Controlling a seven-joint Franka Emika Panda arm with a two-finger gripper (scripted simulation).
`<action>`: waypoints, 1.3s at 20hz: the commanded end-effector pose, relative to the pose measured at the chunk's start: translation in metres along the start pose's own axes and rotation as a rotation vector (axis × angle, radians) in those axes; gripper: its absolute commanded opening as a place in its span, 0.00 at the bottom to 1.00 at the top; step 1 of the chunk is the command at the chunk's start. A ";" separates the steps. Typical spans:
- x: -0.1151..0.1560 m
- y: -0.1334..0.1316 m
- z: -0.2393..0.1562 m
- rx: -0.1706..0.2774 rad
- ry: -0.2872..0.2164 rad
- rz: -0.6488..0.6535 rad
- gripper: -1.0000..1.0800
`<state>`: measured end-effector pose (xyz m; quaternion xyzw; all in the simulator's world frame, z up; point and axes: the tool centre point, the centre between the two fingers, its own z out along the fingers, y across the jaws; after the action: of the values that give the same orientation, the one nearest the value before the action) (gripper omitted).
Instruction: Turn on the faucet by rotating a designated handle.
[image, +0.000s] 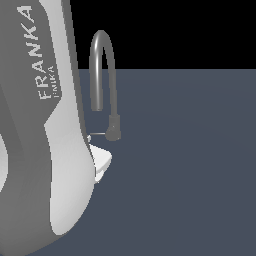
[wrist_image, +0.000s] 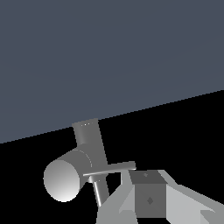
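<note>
Though arm-hidden outside, fingers (wrist_image: 151, 199) beside handle (wrist_image: 109, 169).

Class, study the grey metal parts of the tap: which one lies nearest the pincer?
The handle, the thin straight rod jutting sideways from the faucet base, sits beside the pincer. The thick arched spout and stubby base are farther off.

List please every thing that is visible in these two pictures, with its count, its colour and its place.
faucet: one, grey metallic, standing on the floor, arched, beside the arm.
handle: one, thin grey rod, jutting from the faucet base toward the exterior view's left.
floor: one, dark blue-grey, under everything.
robot arm: one, white and grey, filling the exterior view's left.
gripper: one, grey, close beside the handle in the wrist view; jaws not clear.
</note>
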<state>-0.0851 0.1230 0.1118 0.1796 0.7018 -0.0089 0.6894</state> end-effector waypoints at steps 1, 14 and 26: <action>0.006 -0.005 0.004 -0.035 -0.004 -0.039 0.00; 0.029 -0.026 0.027 -0.178 -0.020 -0.202 0.00; 0.033 -0.032 0.035 -0.215 -0.024 -0.245 0.00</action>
<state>-0.0595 0.0925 0.0702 0.0185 0.7069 -0.0200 0.7067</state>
